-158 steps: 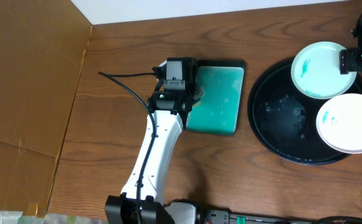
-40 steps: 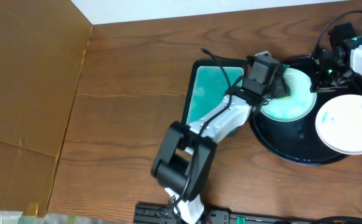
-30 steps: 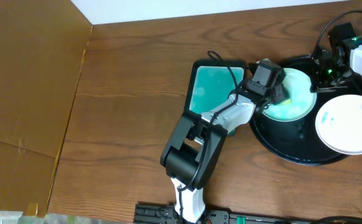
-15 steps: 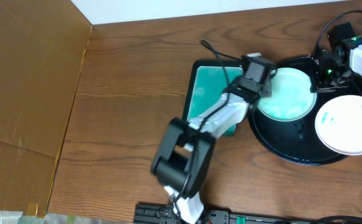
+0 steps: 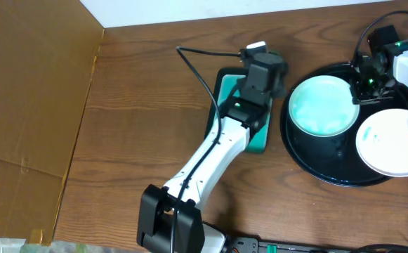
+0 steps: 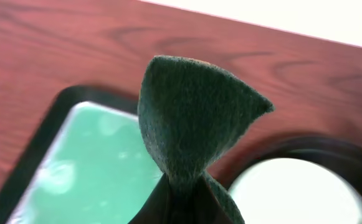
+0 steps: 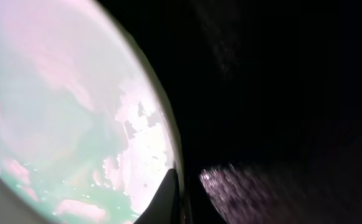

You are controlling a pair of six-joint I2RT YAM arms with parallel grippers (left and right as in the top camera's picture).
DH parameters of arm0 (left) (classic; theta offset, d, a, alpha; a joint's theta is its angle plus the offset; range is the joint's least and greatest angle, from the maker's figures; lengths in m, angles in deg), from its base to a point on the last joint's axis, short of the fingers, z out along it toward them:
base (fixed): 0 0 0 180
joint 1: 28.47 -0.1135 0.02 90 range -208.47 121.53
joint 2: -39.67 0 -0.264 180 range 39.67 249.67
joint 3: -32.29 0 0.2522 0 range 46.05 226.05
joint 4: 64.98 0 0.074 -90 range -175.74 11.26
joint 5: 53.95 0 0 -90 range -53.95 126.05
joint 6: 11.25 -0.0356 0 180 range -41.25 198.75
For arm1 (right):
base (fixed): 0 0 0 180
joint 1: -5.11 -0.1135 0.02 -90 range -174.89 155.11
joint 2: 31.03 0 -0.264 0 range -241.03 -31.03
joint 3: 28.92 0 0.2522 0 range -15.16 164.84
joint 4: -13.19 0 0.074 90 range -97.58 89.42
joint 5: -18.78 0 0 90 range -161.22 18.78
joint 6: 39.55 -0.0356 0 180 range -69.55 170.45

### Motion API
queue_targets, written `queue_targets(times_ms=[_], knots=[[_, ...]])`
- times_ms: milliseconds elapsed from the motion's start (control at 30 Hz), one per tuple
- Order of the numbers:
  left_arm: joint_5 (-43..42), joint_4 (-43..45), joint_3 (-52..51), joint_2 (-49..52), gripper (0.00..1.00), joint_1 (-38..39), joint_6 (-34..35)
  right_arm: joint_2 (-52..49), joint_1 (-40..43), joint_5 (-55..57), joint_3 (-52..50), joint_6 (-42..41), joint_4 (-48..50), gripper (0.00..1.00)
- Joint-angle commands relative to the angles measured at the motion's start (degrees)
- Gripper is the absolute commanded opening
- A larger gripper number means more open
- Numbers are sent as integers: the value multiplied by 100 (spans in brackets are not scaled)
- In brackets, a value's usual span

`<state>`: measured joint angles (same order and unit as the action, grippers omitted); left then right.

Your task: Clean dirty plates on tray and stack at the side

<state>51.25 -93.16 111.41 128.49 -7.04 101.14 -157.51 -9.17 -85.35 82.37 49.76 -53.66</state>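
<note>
Left gripper point(image 6: 182, 206), clenched on green pad point(image 6: 192, 127), has retreated from aqua plate point(image 5: 321, 105) over teal tray point(image 6: 87, 162) — right gripper point(image 5: 364, 81) at its rim, grip unclear.

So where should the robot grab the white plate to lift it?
By its thin raised rim, pinched from above with one finger inside and one outside. The white plate lies across the black tray's right rim, with its outer edge out over the table. The edge facing the tray's bare patch looks best, clear of the aqua plate.
</note>
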Motion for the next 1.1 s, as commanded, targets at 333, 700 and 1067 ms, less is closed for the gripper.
queue_targets(times_ms=[333,700,1067], knots=[[138,-1176,-26,-94,7,-1530,-70,2041,-1611,5049,20,1202,439,1],[138,-1513,-42,-94,7,-1665,-70,2092,-2817,8113,20,3453,1370,1],[138,-1515,-42,-94,7,-1665,-72,2092,-3163,8168,17,3657,1576,1]])
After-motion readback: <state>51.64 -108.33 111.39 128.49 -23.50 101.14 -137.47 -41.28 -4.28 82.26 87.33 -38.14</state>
